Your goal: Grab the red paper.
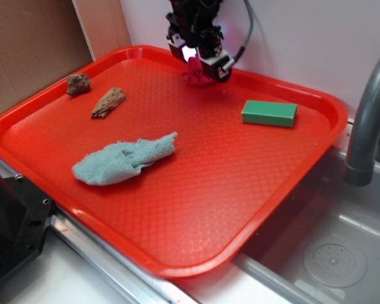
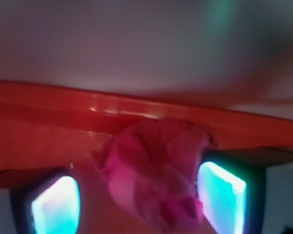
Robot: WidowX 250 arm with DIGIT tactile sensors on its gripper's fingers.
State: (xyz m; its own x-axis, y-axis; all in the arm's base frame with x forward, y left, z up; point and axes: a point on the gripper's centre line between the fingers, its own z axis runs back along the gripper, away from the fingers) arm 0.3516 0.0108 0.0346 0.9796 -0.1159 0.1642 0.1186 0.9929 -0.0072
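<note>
Red paper [image 2: 156,170] at tray [image 1: 196,253] far edge, mid-rim, between gripper [image 1: 199,63] fingers [image 2: 219,195]; right pad touches wad, left stands apart, so firm pinch cannot be told. Green block [image 1: 269,113] near right edge; blue cloth [image 1: 123,159] mid-tray.

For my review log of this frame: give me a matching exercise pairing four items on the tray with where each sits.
Items:
1. red paper
2. green block
3. blue cloth
4. dark rock

Places:
A. right part of the tray
B. between the end effector fingers at the far rim
C. far left corner area
D. middle-left, nearer the front

Pairs: 1-B, 2-A, 3-D, 4-C
</note>
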